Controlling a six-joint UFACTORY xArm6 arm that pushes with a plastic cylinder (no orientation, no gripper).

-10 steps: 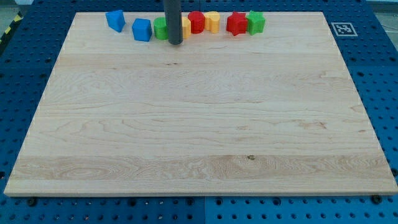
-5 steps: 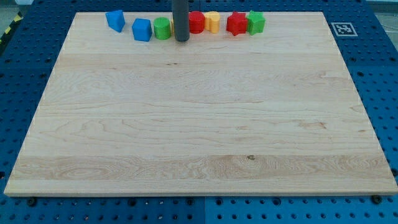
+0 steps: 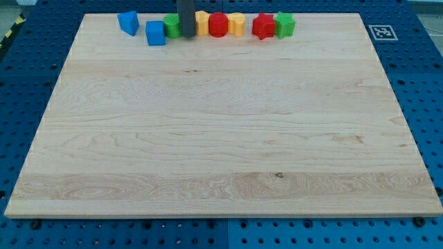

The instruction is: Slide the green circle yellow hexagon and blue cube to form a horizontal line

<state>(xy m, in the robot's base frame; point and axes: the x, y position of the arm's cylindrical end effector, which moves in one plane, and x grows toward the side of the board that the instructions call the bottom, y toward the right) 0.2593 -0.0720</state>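
Camera view looks down on my pale wooden board [image 3: 221,138], which lies on a blue perforated table [image 3: 429,104]. Every block sits in a row along the board's 12 o'clock edge. My tip [image 3: 187,35] is the lower end of a straight dark rod with no gripper, so nothing is grasped; it only touches. It stands between the green circle block [image 3: 172,26], partly hidden just at its 9 o'clock, and the yellow hexagon block [image 3: 201,23], just at its 3 o'clock. The blue cube [image 3: 156,33] touches the green circle at that block's 9 o'clock and sits slightly lower in the picture. A second blue block [image 3: 128,22], irregular in shape, lies apart toward 10 o'clock of the cube. Past the yellow hexagon, going toward 3 o'clock, come a red round block [image 3: 219,24], a yellow block [image 3: 237,24], a red star block [image 3: 262,26] and a green star block [image 3: 284,25]. A black-and-white marker tag [image 3: 380,32] sits off the board's 1 o'clock corner.
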